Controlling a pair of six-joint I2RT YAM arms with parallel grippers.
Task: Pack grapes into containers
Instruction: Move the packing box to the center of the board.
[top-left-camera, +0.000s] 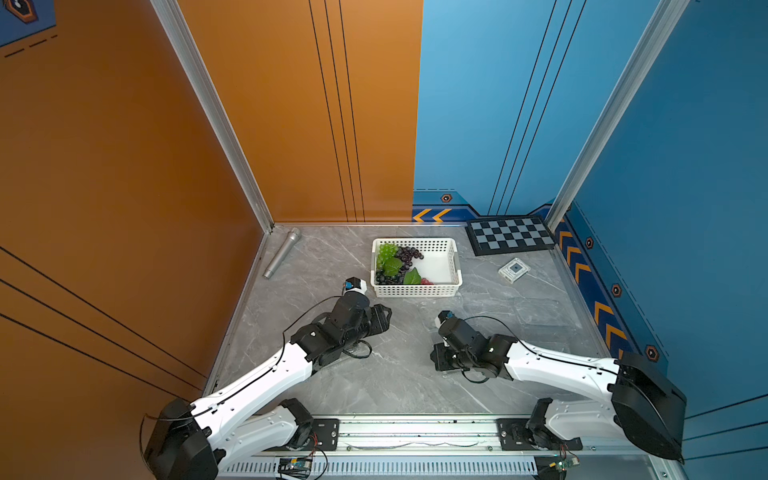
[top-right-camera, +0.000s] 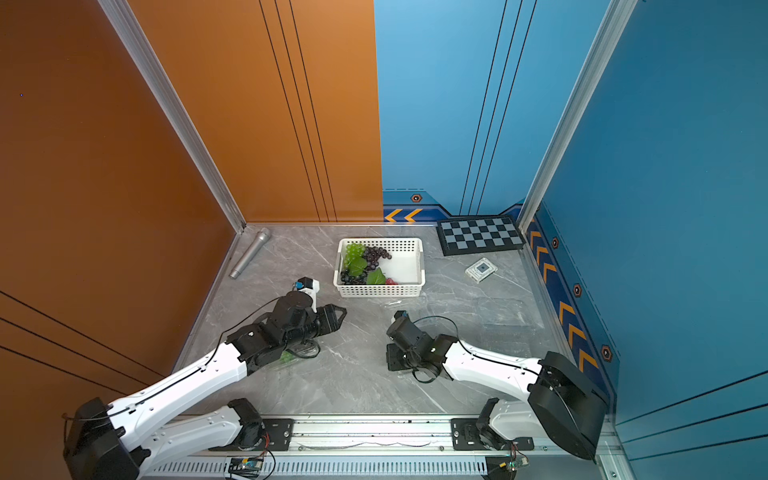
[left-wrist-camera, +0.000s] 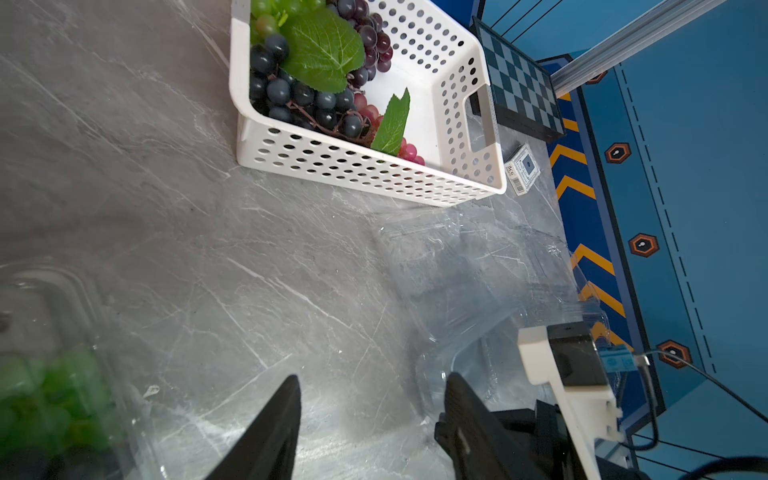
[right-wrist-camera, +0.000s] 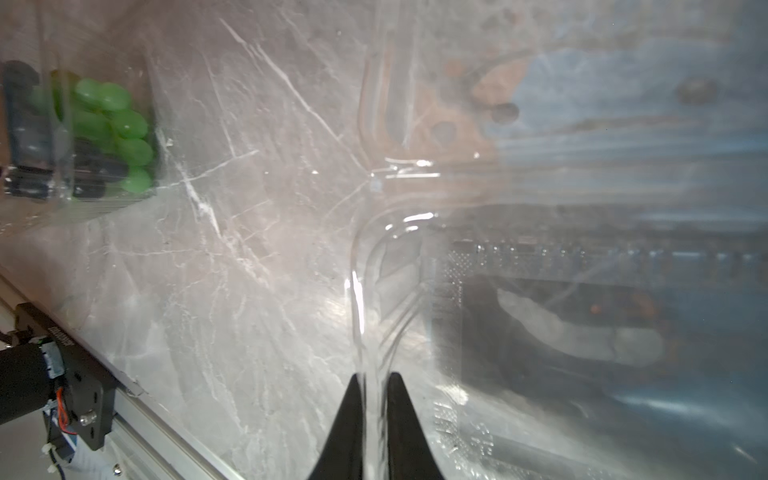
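The right claw (right-wrist-camera: 372, 376) was pinched together on a thin clear rim of the right box (right-wrist-camera: 376, 266). Which half of the box that rim belonged to could not be told. In both top views this box (top-right-camera: 505, 318) lay on the bench (top-left-camera: 374, 374) on the right side, nearer than the basket (top-left-camera: 415, 291), and its plastic was almost invisible against the marble.

The left claw (left-wrist-camera: 374, 380) stood apart over bare bench with nothing between its fingers, near the basket's front left corner.

Most of the grapes (top-left-camera: 395, 264) lay in the left half of the basket: green at the back, dark purple beside them, blue-black in front, and a few pink ones by the front wall, with leaves among them. A green bunch (right-wrist-camera: 112, 124) sat apart inside the left box (left-wrist-camera: 54, 299), which rested on the bench under the left arm. In a top view only a little of that green (top-right-camera: 286, 356) showed below the wrist.

A microphone (top-left-camera: 282, 253) lay by the left wall, a chessboard (top-left-camera: 509, 235) in the far right corner, and a card pack (top-left-camera: 514, 270) just in front of the board.
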